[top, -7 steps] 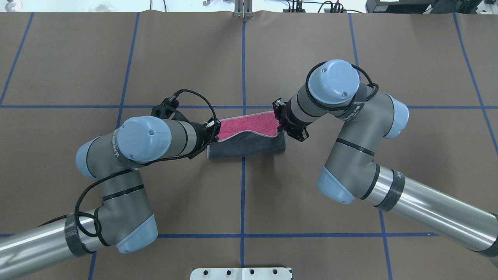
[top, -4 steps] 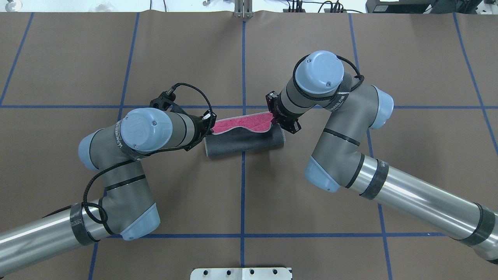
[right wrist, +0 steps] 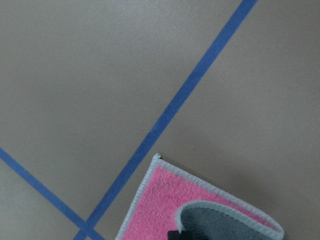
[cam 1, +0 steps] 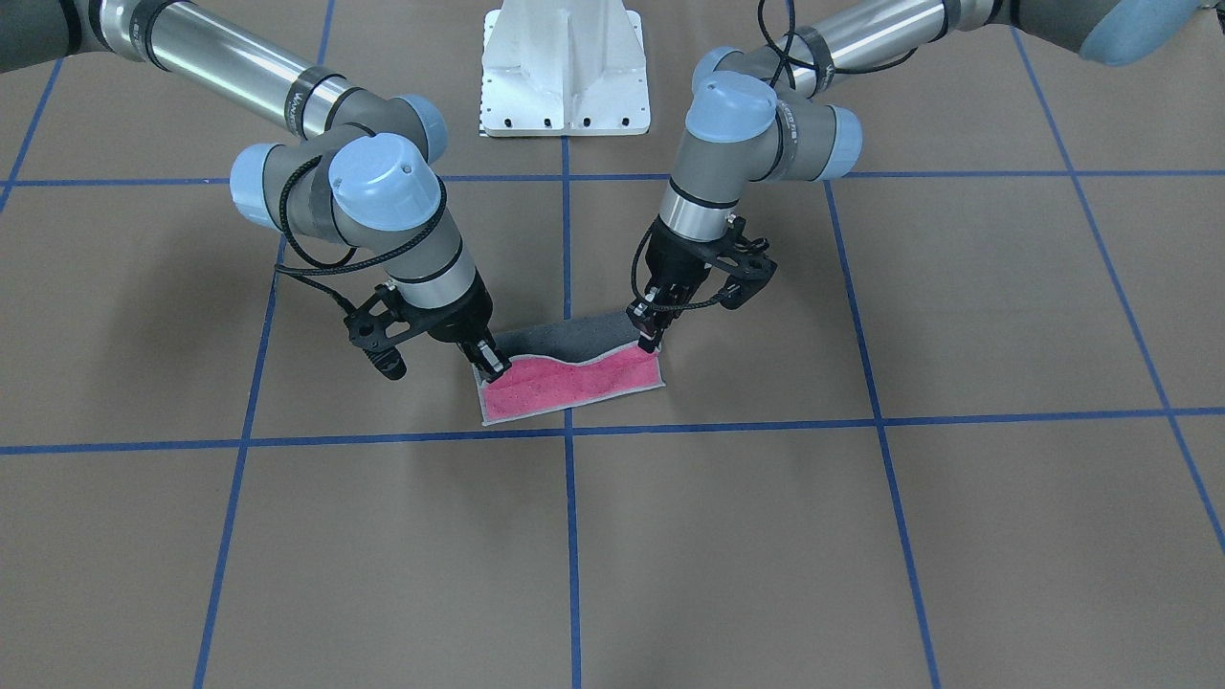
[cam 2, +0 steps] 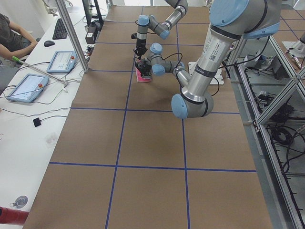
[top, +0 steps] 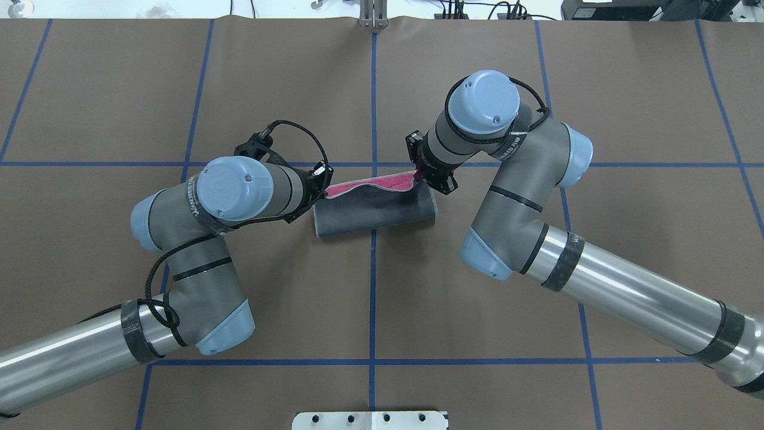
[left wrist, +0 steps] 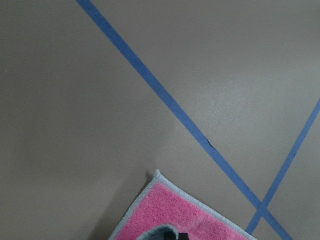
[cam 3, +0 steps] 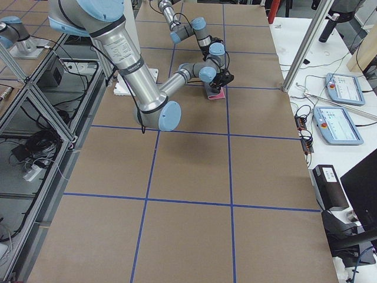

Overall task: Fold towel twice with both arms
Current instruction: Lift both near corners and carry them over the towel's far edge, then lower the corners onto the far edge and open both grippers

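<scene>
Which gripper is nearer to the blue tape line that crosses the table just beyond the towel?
Right. The right gripper pinches one corner of the towel almost over the tape line; the left gripper holds the other corner, farther back from it.

The left arm (top: 164,212) and the right arm (top: 528,179) match: polished silver tubes (top: 632,295), matt grey joint housings (top: 203,298), rounded light blue caps (top: 230,186) with small screws (top: 495,117), thin black rings (top: 516,198), black straps (top: 191,200) with white lettering, and braided black cables (top: 149,283) looping alongside. The base (cam 1: 565,77) is white.
</scene>
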`<state>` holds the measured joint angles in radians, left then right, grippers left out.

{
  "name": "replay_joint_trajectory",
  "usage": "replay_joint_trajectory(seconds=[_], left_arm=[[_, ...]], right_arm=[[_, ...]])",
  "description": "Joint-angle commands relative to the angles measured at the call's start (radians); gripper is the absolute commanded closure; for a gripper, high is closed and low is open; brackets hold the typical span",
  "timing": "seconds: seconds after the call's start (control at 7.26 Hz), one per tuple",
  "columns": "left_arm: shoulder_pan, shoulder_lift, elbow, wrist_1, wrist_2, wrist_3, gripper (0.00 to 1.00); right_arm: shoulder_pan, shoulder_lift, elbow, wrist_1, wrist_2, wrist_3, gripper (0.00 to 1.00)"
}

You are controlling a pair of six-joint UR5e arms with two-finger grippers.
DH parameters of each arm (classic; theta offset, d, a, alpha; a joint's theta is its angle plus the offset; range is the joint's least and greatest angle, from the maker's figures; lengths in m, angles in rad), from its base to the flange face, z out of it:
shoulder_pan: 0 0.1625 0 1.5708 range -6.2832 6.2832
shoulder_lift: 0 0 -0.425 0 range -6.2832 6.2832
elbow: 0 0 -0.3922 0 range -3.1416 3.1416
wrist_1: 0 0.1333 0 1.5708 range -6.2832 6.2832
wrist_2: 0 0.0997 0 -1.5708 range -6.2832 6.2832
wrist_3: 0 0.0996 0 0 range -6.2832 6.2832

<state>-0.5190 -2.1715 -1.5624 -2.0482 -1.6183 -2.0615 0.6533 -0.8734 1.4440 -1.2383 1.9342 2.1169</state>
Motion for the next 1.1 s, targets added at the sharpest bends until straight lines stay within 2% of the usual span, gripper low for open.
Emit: replay_joint_trajectory(seconds=[0.0, 0.14, 0.28, 0.41, 0.96], left_arm=[[-0.004, -0.016, 0.027, -0.001, 0.0, 0.0, 1.0], [-0.006, -0.017, 0.027, -0.001, 0.0, 0.0, 0.95], [-0.006, -0.018, 0.03, -0.001, 0.0, 0.001, 0.49], [-0.006, -0.018, 0.038, -0.001, 0.0, 0.001, 0.0], [-0.032, -0.018, 0.032, -0.013, -0.005, 0.0, 0.0]], right_arm=[[0.006, 0.001, -0.004, 0.002, 0.0, 0.002, 1.0], [0.009, 0.002, -0.005, 0.003, 0.0, 0.002, 1.0], [0.009, 0.002, -0.005, 0.002, -0.001, -0.006, 0.23], [0.009, 0.004, -0.005, 0.003, -0.004, -0.005, 0.0], [0.023, 0.014, -0.002, 0.003, -0.001, 0.0, 0.0]])
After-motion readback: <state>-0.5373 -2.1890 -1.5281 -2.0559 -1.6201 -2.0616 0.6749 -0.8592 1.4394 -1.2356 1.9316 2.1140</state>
